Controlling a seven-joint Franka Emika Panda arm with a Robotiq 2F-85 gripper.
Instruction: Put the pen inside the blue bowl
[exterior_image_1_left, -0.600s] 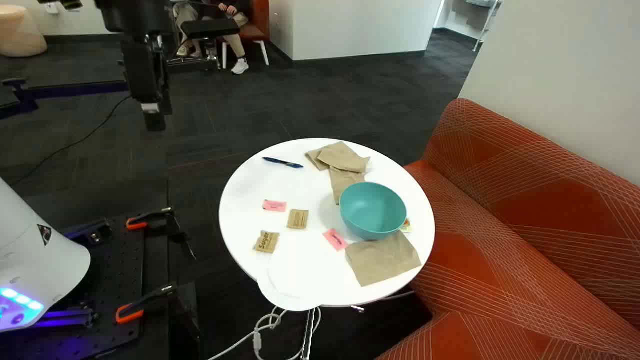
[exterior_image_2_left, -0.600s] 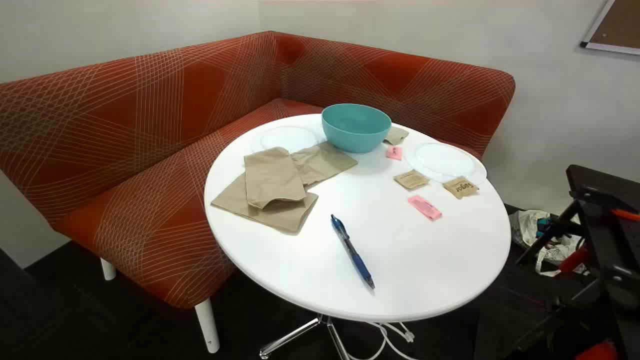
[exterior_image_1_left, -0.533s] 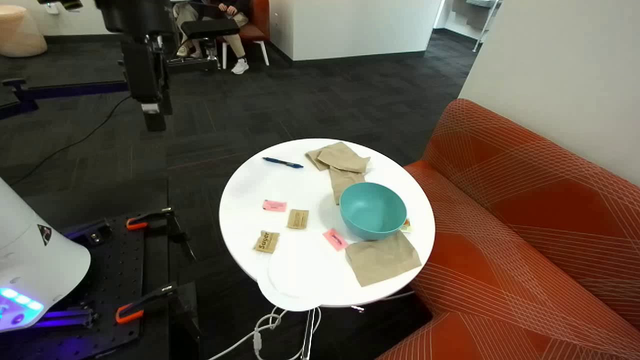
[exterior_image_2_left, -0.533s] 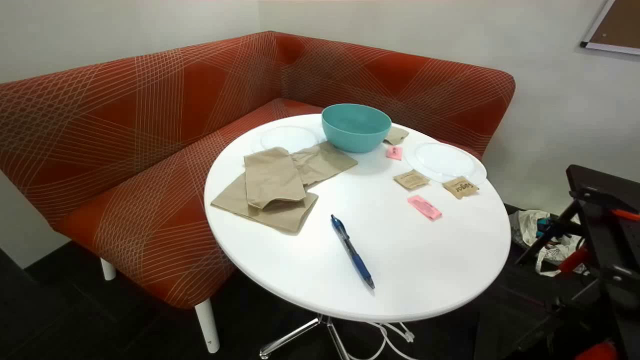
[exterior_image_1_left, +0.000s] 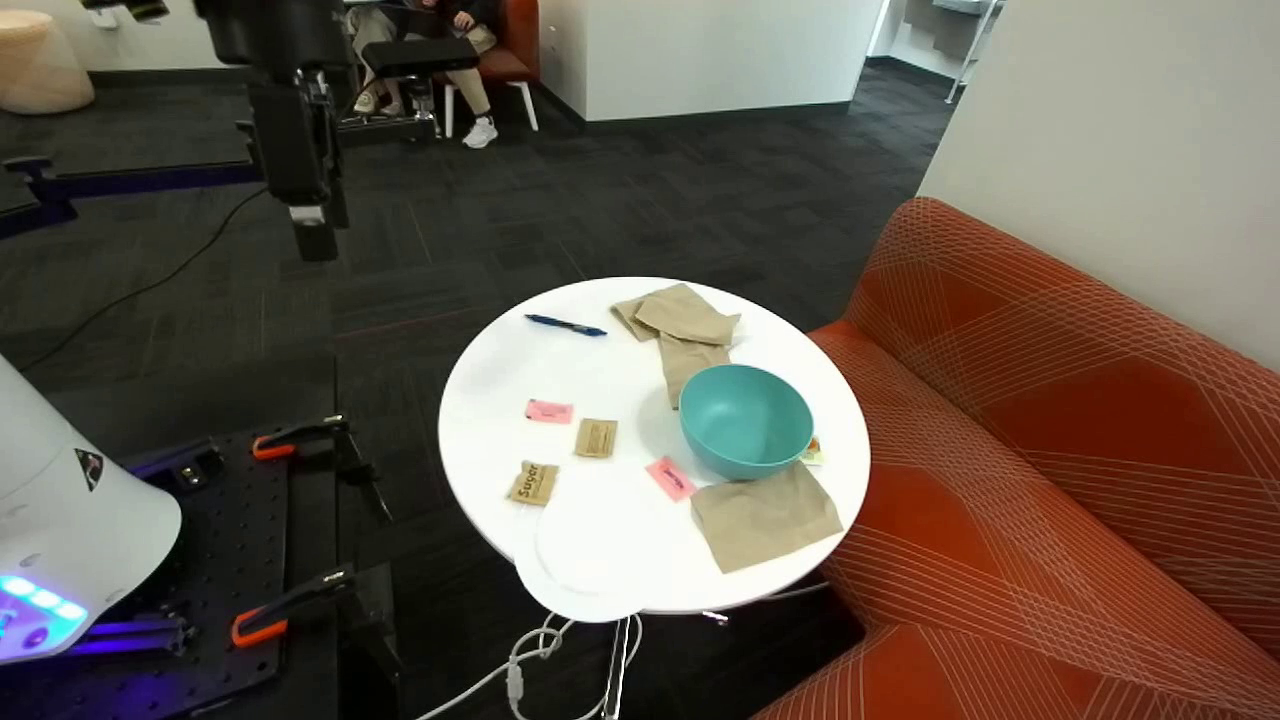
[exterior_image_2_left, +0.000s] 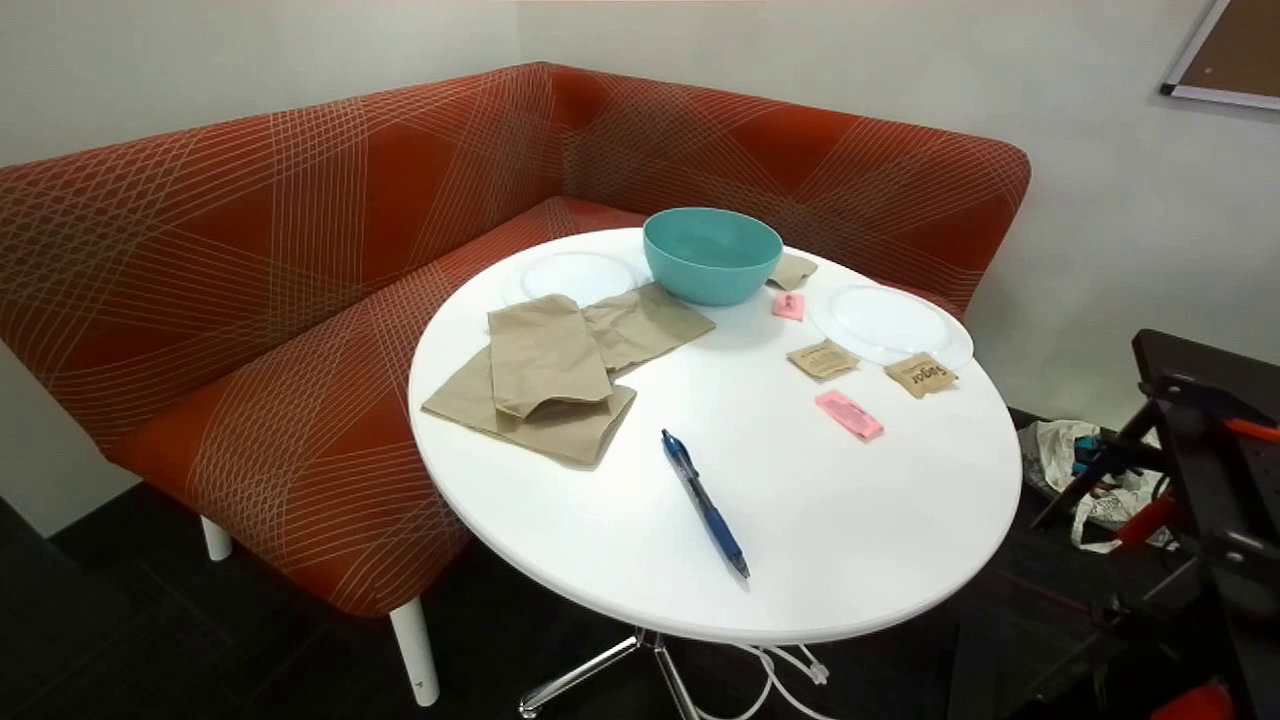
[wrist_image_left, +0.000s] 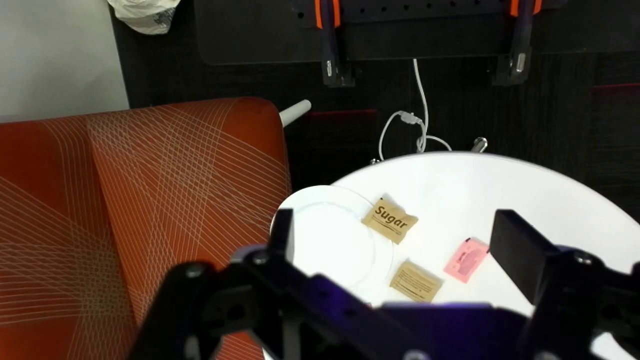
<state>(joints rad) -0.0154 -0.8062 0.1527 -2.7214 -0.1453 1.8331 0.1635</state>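
The pen (exterior_image_1_left: 566, 325) is a thin dark-blue stick lying flat on the white round table (exterior_image_1_left: 490, 380), near its edge and beside the tan napkins. It also shows in an exterior view (exterior_image_2_left: 706, 505). The blue bowl (exterior_image_1_left: 746, 420) is teal and upright across the table, apart from the pen; it also shows in an exterior view (exterior_image_2_left: 712, 255). My gripper (exterior_image_1_left: 316, 240) hangs high in the air off the table's side. In the wrist view the gripper (wrist_image_left: 394, 235) has its fingers wide apart with nothing between them. Pen and bowl do not show in the wrist view.
Tan napkins (exterior_image_2_left: 550, 360) lie between pen and bowl, and another napkin (exterior_image_1_left: 766, 518) lies by the bowl. Brown sugar packets (exterior_image_1_left: 596, 438), pink packets (exterior_image_1_left: 549, 411) and clear plates (exterior_image_2_left: 890, 325) are on the table. A red bench (exterior_image_1_left: 1000, 480) wraps round the far side.
My gripper has shifted very slightly to the right in an exterior view. The pen, the bowl and the other table items have not moved.
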